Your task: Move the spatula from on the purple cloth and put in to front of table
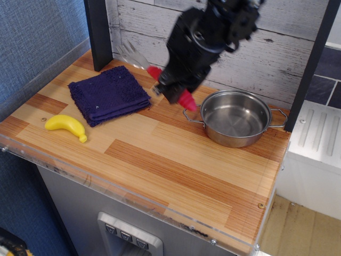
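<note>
One gripper (173, 92) clamps the spatula (160, 80) mid-handle, carrying it level above the table (160, 160), clear of the purple cloth (106, 95).

Single raised view from the front, angled down across the table (160, 160), fairly near

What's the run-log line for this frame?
phase: carry | pincer: shut on spatula | spatula: airborne, clear of purple cloth, near pot | table front: not reached
</note>
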### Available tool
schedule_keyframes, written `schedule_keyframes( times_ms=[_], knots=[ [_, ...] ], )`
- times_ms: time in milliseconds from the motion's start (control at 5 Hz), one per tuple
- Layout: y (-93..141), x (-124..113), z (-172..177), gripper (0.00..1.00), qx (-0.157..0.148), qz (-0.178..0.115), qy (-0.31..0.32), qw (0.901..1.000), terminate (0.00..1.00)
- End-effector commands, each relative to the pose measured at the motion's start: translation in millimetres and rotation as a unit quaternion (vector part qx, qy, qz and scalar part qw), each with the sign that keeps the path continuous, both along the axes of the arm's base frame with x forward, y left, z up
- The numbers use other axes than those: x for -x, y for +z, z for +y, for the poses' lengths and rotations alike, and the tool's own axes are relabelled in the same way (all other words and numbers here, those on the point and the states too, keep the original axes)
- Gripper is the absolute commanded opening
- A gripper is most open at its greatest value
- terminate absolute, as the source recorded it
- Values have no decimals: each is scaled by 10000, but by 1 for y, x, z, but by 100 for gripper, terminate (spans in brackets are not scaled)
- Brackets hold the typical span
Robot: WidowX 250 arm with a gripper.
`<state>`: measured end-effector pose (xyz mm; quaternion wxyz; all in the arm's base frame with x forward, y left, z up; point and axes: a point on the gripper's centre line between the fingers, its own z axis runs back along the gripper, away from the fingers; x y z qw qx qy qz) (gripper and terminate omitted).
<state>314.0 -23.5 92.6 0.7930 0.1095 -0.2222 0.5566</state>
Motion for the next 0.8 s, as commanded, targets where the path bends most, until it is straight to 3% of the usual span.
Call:
schedule_keyframes(
  times_ms=[0,600],
  knots=[
    [4,32,-27,0,29,-445,251,9987,0],
    [-32,57,-30,0,80,-184,684,9975,0]
  ],
)
